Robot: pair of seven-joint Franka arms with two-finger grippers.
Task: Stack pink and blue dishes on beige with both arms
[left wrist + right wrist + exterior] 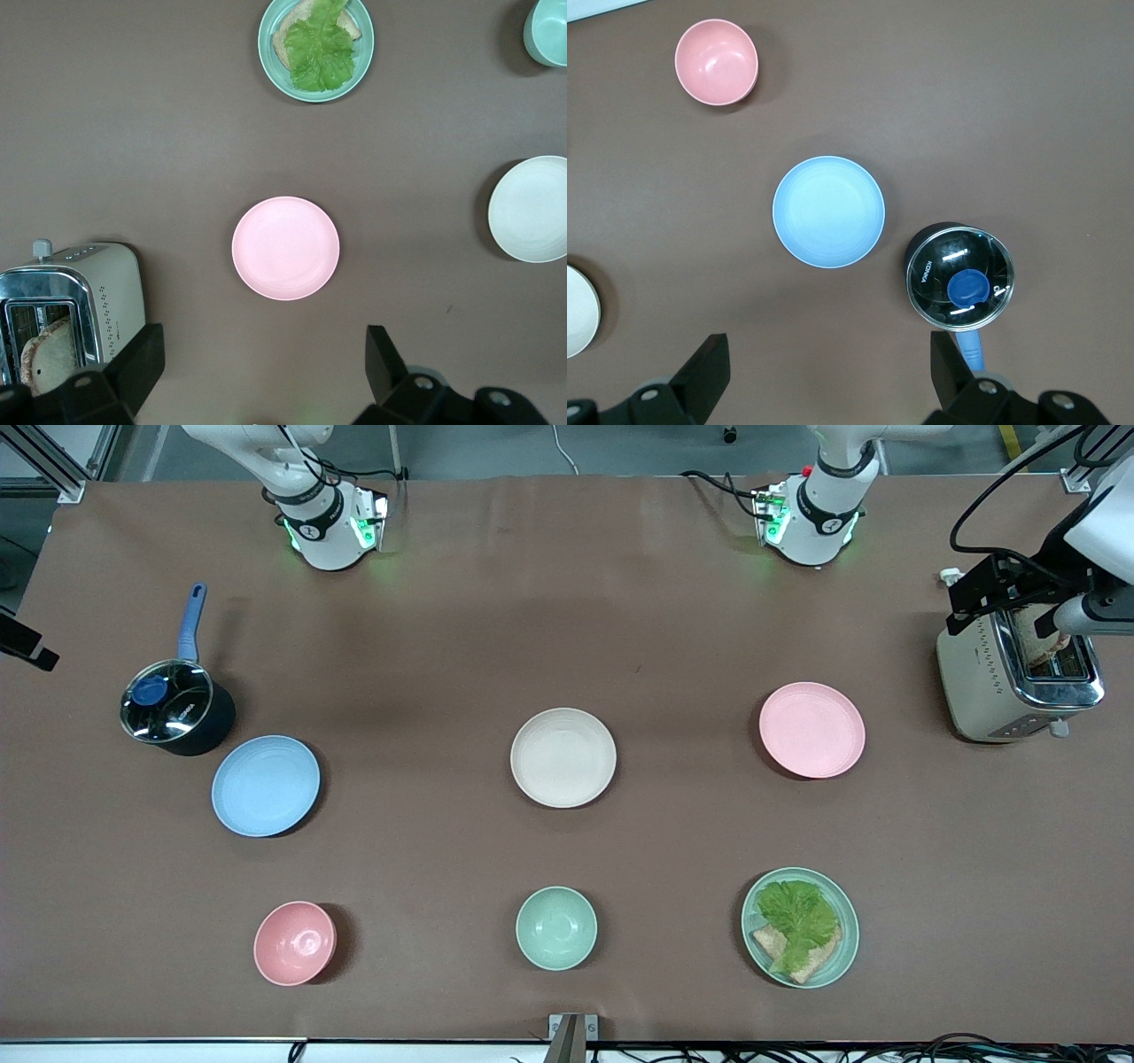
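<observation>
The cream-beige plate [563, 757] [532, 209] lies empty at the table's middle. The pale pink plate [811, 729] [285, 248] lies flat toward the left arm's end, with nothing on it. The light blue plate [265, 785] [828, 211] lies flat toward the right arm's end, beside a pot. My left gripper [264, 354] hangs high over bare table between the pink plate and its base, open and empty. My right gripper [830, 354] hangs high over bare table between the blue plate and its base, open and empty.
A dark pot [173, 708] [960, 276] with a glass lid and blue handle stands next to the blue plate. A toaster [1019, 682] [75, 301] holds bread. Nearer the front camera lie a pink bowl [294, 942], a mint bowl [555, 927] and a mint plate [842, 948] with lettuce.
</observation>
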